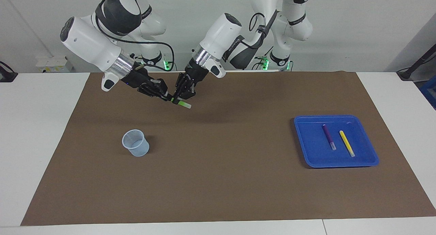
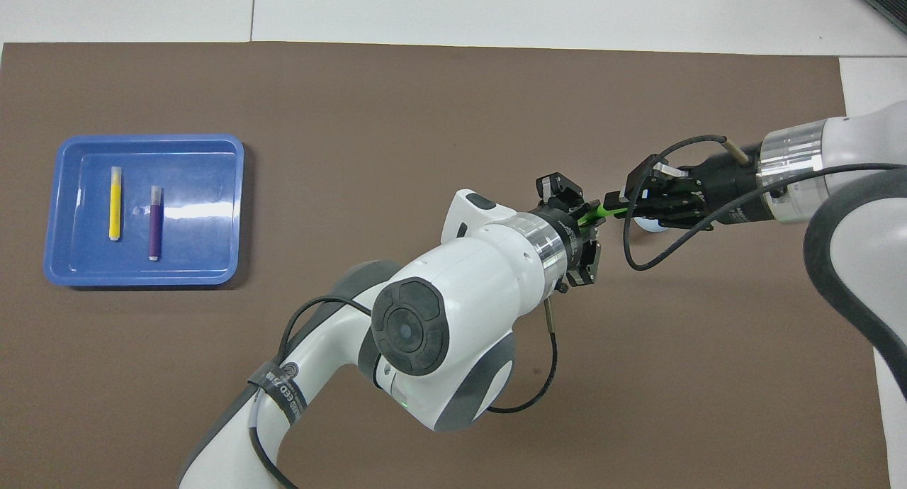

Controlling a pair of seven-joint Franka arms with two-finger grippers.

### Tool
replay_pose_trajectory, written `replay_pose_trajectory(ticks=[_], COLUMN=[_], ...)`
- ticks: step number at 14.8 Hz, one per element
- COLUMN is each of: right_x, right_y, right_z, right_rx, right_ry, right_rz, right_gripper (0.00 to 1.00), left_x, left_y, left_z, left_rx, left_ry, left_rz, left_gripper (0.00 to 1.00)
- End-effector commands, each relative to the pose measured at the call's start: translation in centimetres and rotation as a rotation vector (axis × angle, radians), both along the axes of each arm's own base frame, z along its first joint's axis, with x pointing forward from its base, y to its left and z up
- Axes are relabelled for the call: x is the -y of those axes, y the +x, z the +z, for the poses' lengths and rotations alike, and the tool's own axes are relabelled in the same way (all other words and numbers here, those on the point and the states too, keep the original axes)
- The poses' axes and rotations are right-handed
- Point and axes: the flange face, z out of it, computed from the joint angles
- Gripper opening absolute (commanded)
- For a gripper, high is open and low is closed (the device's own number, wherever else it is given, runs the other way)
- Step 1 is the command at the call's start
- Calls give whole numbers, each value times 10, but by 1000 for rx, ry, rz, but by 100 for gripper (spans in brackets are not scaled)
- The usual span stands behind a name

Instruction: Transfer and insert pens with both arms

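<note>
Green pen [image 1: 181,103]: held in the air over the brown mat, well up from the cup [image 1: 136,143] — long axis nearly level, pale cap pointing away from the right hand.
Left hand [image 1: 177,99]: clamped on its middle.
Right hand [image 1: 167,97]: pinched on the tail end — both grip it.
Purple pen [image 1: 328,136], yellow pen [image 1: 346,142]: in the blue tray [image 1: 369,156].
Hidden: overhead, the left wrist covers most of the pen.
</note>
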Motion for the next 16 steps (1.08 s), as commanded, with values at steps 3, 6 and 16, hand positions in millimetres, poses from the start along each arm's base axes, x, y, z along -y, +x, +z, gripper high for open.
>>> replay_pose_trajectory(ticks=[3,6,16], right_x=[9,13,47], right_y=[2,6,13], right_z=[-4,-2,-9], right_rx=[40,58,125], right_ry=[-6,-9,-339], right_rz=[28,10,178], right_gripper=[0,0,0], left_x=[1,-1,-86], left_y=[-6,-10,37], left_z=[-2,2,27], left_rx=[5,-32,-169], left_ry=[14,43,155], left_rz=[-17,-38,11], left_gripper=[29,71,100])
